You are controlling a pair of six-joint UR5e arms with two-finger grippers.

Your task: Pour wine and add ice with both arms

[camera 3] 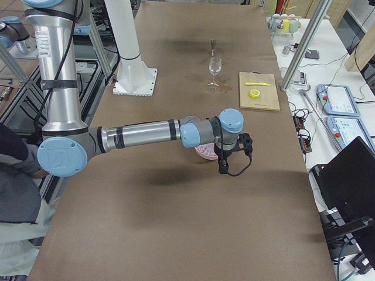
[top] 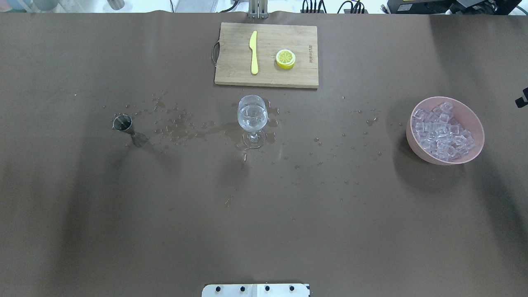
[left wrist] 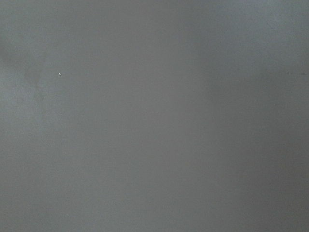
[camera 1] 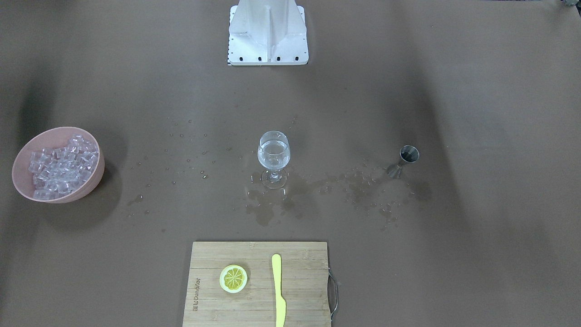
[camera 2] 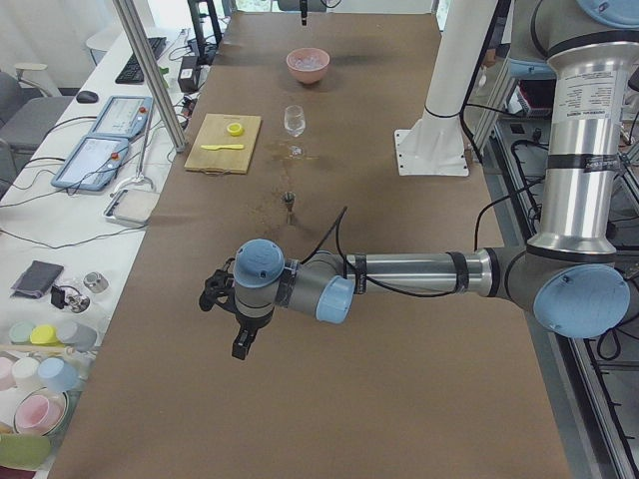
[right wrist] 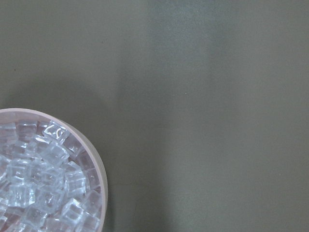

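Lettering: a dark brand mark (camera 1: pixel 196 294) ran along one short edge of the cutting board (camera 1: pixel 299 290) — its letters were too small to read. The left arm (camera 2: pixel 419 271) and right arm (camera 3: pixel 135 133) each bore a printed label (camera 2: pixel 584 97) — likewise illegible.

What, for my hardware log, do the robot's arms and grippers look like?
The left arm and right arm are silver-grey tubes with pale blue joint caps, black cables and white printed labels. The left gripper and right gripper are black.
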